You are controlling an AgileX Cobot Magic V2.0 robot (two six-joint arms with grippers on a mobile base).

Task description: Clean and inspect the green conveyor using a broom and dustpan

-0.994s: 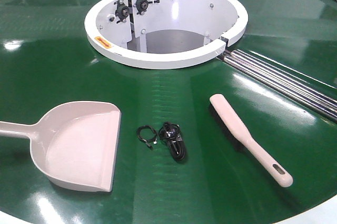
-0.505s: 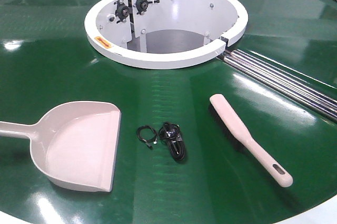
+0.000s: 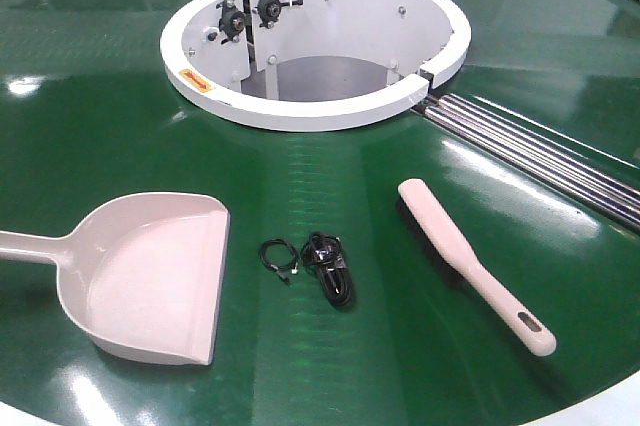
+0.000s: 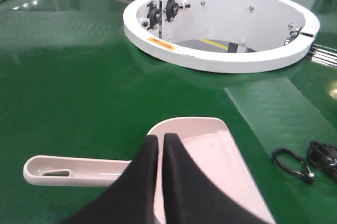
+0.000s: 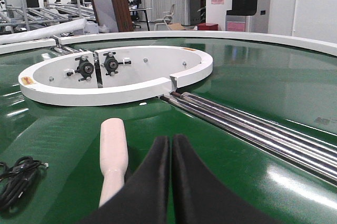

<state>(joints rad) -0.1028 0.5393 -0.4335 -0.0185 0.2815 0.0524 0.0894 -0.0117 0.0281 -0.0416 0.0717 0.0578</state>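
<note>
The green conveyor point(image 3: 90, 116) fills the front view, with its white ring opening point(image 3: 315, 41) at the back and silver rollers point(image 3: 540, 151) at right. The pale pink dustpan point(image 3: 150, 276) lies at front left, handle pointing left. The pale pink broom point(image 3: 470, 261) lies at front right, handle toward the near edge. My left gripper point(image 4: 160, 139) is shut and empty, held high on the near side of the dustpan point(image 4: 210, 145), short of it. My right gripper point(image 5: 171, 140) is shut and empty, just right of the broom point(image 5: 113, 155). Neither gripper shows in the front view.
Black cable coils point(image 3: 325, 264) lie between dustpan and broom; they also show in the left wrist view point(image 4: 308, 158) and the right wrist view point(image 5: 16, 179). The belt's white rim point(image 3: 590, 411) runs along the near edge. Bearing mounts point(image 3: 250, 11) sit inside the ring.
</note>
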